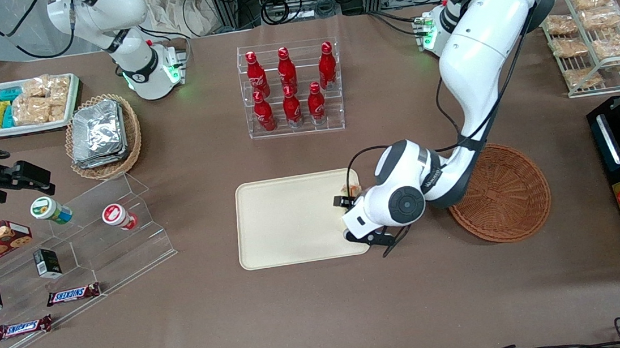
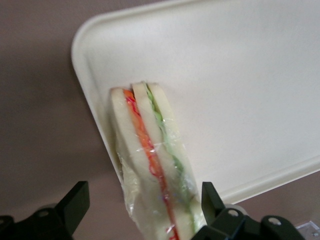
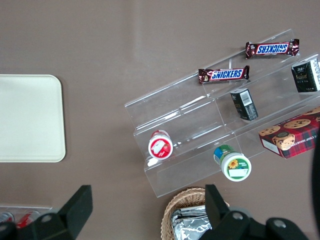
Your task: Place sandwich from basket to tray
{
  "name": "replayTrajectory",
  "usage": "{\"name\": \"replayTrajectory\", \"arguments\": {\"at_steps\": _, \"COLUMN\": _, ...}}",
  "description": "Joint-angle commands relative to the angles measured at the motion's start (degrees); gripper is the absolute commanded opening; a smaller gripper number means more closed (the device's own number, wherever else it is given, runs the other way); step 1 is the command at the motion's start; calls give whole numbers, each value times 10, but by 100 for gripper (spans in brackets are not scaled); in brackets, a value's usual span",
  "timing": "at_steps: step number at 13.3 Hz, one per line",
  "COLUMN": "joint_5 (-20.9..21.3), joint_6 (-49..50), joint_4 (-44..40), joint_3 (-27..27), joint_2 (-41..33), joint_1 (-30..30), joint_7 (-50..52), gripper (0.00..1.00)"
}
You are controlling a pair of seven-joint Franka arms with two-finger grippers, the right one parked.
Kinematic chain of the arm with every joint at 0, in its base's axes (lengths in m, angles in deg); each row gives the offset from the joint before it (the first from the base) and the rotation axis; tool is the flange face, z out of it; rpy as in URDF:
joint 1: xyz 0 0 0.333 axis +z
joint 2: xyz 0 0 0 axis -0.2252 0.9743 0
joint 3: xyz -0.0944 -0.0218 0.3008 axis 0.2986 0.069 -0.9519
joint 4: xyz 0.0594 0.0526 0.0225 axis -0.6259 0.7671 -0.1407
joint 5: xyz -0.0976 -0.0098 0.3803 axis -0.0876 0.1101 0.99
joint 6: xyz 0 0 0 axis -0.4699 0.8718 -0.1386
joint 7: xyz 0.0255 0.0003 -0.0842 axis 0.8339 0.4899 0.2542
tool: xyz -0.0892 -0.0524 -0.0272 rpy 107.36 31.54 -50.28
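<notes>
Hovering gripper [image 2: 140, 210] | fingers [image 2: 75, 200] spread apart | sandwich [image 2: 152, 170] between them, on tray [image 2: 240, 90] rim

A brown counter [image 1: 323, 315] carried the tray [image 1: 286, 222] mid-frame and the basket [image 1: 508, 192] beside it. The tool [image 1: 347, 201] hovered over the tray's edge. A bottle rack [image 1: 291, 87] stood above centre.

Front overhead; wrists close; tray [image 1: 286, 222] shared

Robot lab, mock snack shop, cola bottles [image 1: 289, 85], cabling
</notes>
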State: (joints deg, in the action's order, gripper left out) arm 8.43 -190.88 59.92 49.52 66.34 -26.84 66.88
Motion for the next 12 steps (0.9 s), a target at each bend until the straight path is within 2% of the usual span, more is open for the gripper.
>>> {"name": "replayTrajectory", "arguments": {"at_steps": 1, "joint_5": -1, "joint_6": 28, "joint_4": 2, "joint_3": 2, "joint_2": -58, "joint_1": 40, "joint_7": 0, "gripper": 100}}
{"name": "replayTrajectory", "arguments": {"at_steps": 6, "joint_5": 11, "joint_6": 160, "joint_4": 4, "joint_3": -2, "joint_2": -174, "joint_1": 119, "joint_7": -3, "gripper": 100}}
{"name": "replayTrajectory", "arguments": {"at_steps": 7, "joint_5": 23, "joint_6": 189, "joint_4": 4, "joint_3": -3, "joint_2": -196, "joint_1": 136, "joint_7": -7, "gripper": 100}}
{"name": "replayTrajectory", "arguments": {"at_steps": 10, "joint_5": 109, "joint_6": 252, "joint_4": 2, "joint_3": -3, "joint_2": -259, "joint_1": 160, "joint_7": -82, "gripper": 100}}
{"name": "replayTrajectory", "arguments": {"at_steps": 12, "joint_5": 115, "joint_6": 286, "joint_4": 1, "joint_3": -2, "joint_2": -300, "joint_1": 179, "joint_7": -96, "gripper": 100}}
